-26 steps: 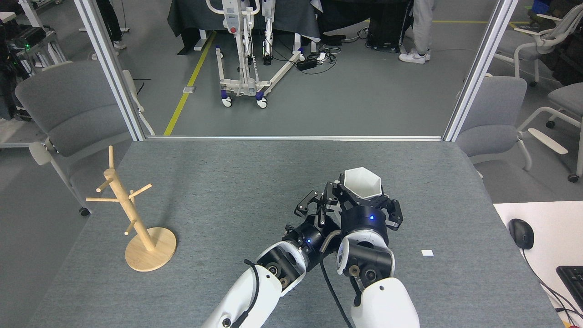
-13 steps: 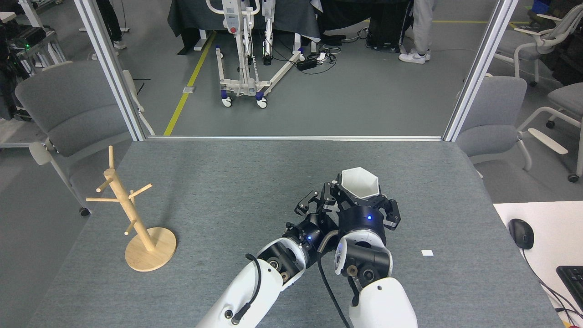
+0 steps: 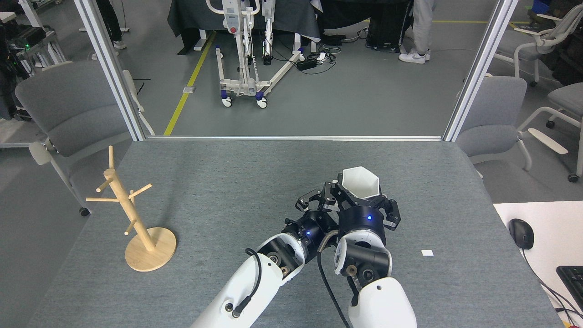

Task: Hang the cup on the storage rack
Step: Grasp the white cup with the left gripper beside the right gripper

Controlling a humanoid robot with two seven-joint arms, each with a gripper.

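Since a second ago the left gripper (image 3: 315,199) has slid right and a touch farther, closing in on the cup (image 3: 360,182), while the cup and the right gripper (image 3: 361,197) have barely shifted. The right gripper's black fingers are clenched around the lower body of the cup, which stands upright with its six-sided mouth facing up, right of the table's (image 3: 237,182) middle. The left gripper sits just beside it on the left, its fingers spread apart and holding nothing; whether they touch the cup's wall I cannot tell. This looks like a handover in progress.

The rack (image 3: 132,214) stands well apart at the near left of the table, post upright, pegs angled up, all bare. It lies far left of the cup, so the left arm is the nearer one for the hanging. The cup's handle tab is not visible from here, so which way it faces is unclear.
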